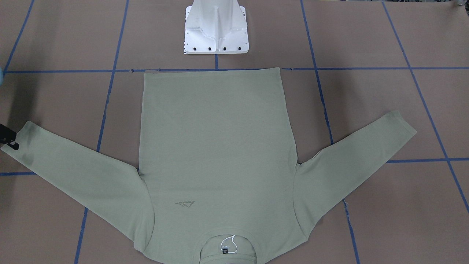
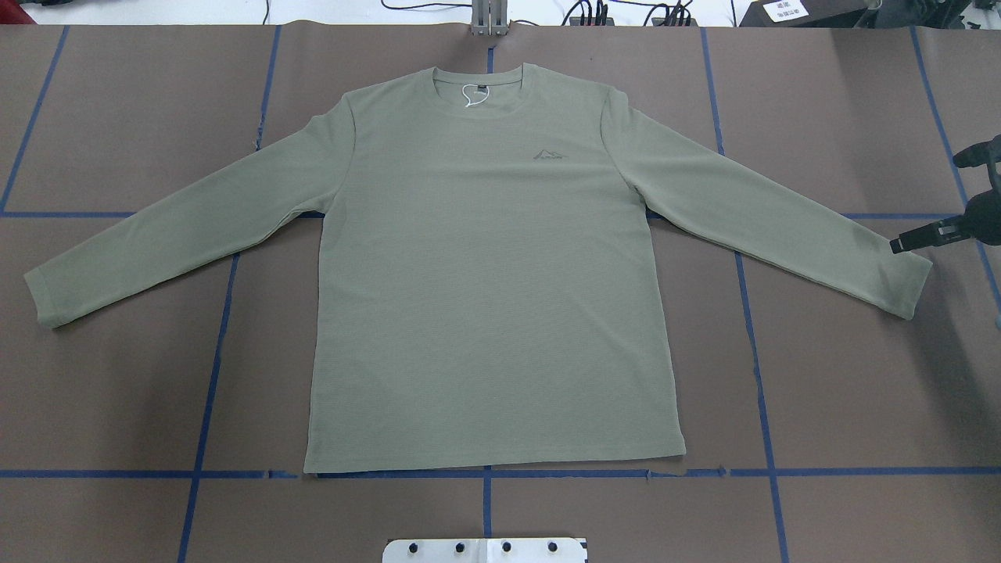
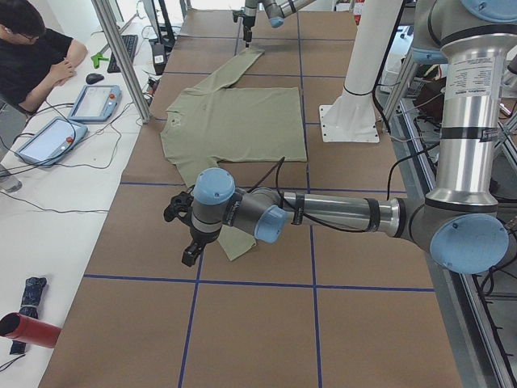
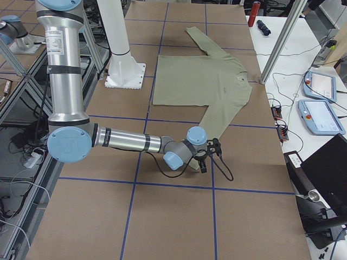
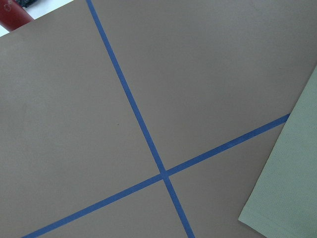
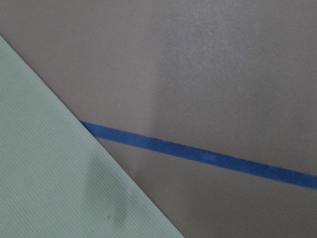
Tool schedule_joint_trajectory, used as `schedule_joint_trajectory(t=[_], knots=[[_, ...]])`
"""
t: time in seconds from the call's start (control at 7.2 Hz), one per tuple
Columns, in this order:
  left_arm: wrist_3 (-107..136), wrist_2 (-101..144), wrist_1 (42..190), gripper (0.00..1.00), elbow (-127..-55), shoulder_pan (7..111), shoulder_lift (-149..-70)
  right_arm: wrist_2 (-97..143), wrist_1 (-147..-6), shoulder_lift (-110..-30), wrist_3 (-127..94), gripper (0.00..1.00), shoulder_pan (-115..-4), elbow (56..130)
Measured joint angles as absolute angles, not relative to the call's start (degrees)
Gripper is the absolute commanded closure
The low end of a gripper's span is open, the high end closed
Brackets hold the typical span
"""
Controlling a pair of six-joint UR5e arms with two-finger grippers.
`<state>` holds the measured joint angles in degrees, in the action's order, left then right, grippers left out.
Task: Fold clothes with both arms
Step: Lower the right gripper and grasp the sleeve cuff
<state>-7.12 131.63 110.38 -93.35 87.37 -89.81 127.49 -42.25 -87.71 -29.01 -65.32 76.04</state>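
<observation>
1. Right hand (image 2: 938, 211): the fingers look spread, with nothing between them. One tip sits at the edge of the right-side cuff (image 2: 899, 285). Its wrist view shows sleeve fabric under a shadow and no finger in frame.
2. Left hand (image 3: 182, 234): it shows only in the side view, so I can't tell whether it's spread or clenched. It hangs high by the left-side cuff (image 2: 47, 301). Its wrist view catches just the cuff corner at the frame edge, so it looks to be outside the fabric.
3. Shirt (image 2: 485, 274): it lies flat, logo up, in the middle of the counter (image 2: 117, 391), neck away from the robot. The hem runs along the near tape line (image 2: 860, 471), and both sleeves angle out and back toward the robot. My read is that no fold has been made yet.
4. Risk: the left hand is offset from its cuff. If you close there, you get nothing, or only an edge that slips on the lift.
5. Risk: the cuffs lie flat on the counter. A shallow pinch takes only the top layer, and a deep one jams the tips into the counter.
6. Risk: the arms get out of step. One sleeve rising first drags the body and skews the hem off the line.
7. Risk: the knit stretches. Pulling outward before lifting shifts the shoulder and wrinkles the chest.
</observation>
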Motion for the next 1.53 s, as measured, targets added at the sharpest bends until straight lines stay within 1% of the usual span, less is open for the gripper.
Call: schedule_joint_trajectory(t=[0.42, 0.97, 1.39, 1.53], knots=[[-7.1, 131.7, 110.6, 0.00, -93.2, 87.4, -89.8, 128.0, -43.7, -87.7, -29.4, 0.00, -64.5, 76.3], [-7.1, 131.7, 110.7, 0.00, -92.9, 87.4, -89.8, 129.1, -44.0, -92.9, -29.6, 0.00, -64.3, 80.5], [-7.2, 131.7, 111.2, 0.00, -91.9, 87.4, -89.8, 128.3, -46.1, -92.9, -29.8, 0.00, -62.4, 81.0], [-7.2, 131.7, 111.9, 0.00, -91.3, 87.4, -89.8, 128.2, -46.4, -92.9, -29.8, 0.02, -62.0, 81.0]])
